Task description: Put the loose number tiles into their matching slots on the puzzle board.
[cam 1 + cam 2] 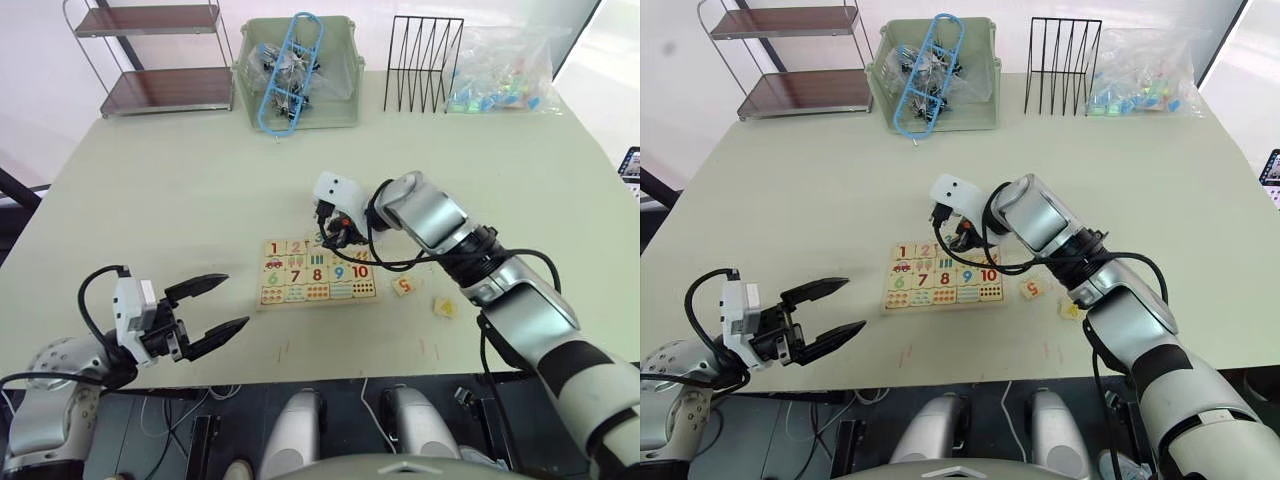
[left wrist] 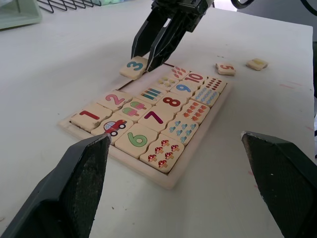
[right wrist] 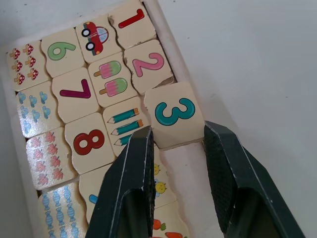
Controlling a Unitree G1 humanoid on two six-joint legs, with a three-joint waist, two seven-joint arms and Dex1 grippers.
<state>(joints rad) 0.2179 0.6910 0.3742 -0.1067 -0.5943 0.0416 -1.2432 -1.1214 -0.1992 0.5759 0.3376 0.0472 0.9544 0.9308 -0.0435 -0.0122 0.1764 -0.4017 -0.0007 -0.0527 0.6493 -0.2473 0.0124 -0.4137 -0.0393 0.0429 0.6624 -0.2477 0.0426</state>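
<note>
Pale-wood board on a cream surface. Tile 3 bears a teal digit; 1 is red, 2 pink, 6 green, 7 maroon, 8 red, 9 blue. Loose 5 is orange. Picture tiles show red mushrooms and a red car. Gripper fingers are black.

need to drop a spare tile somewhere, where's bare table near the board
Bare table lies between the puzzle board and the left gripper, and in the wide stretch from the board back to the green bin. Right of the board is crowded: the 5 tile, a yellow-digit tile and the right gripper on the 3 tile.
</note>
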